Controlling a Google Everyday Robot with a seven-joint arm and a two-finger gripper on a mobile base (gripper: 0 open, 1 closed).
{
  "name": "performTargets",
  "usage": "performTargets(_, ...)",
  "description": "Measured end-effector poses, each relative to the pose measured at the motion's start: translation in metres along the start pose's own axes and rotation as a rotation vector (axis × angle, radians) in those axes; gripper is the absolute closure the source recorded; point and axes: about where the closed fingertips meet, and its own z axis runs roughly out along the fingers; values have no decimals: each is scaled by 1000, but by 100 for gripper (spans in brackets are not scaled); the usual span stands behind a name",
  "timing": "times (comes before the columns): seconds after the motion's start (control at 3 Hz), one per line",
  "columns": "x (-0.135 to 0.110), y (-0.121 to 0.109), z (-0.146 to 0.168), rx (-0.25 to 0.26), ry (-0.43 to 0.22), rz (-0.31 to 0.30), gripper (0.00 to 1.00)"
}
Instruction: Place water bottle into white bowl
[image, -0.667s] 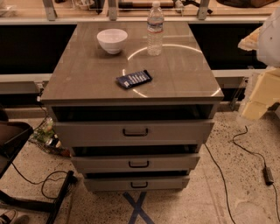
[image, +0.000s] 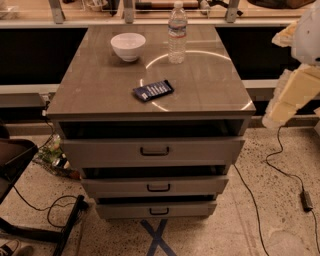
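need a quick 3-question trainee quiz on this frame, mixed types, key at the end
1. True or false: the water bottle stands upright, to the right of the white bowl and apart from it.
2. Which lies nearest the front edge of the cabinet top? A) white bowl B) water bottle C) dark packet
3. Fill in: the gripper is off the cabinet's ___ side in the picture, touching nothing on top.
Key: 1 true; 2 C; 3 right.

Bottle (image: 177, 32) upright (right of bowl (image: 128, 46)).
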Motion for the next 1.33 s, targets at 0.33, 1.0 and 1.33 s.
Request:
performTargets(0.33, 1, -36, 14, 63, -143, 80, 0)
performTargets(1.0, -43, -125, 36, 210, -620, 224, 0)
performTargets(1.33, -65, -159, 36, 299, -769, 285, 0)
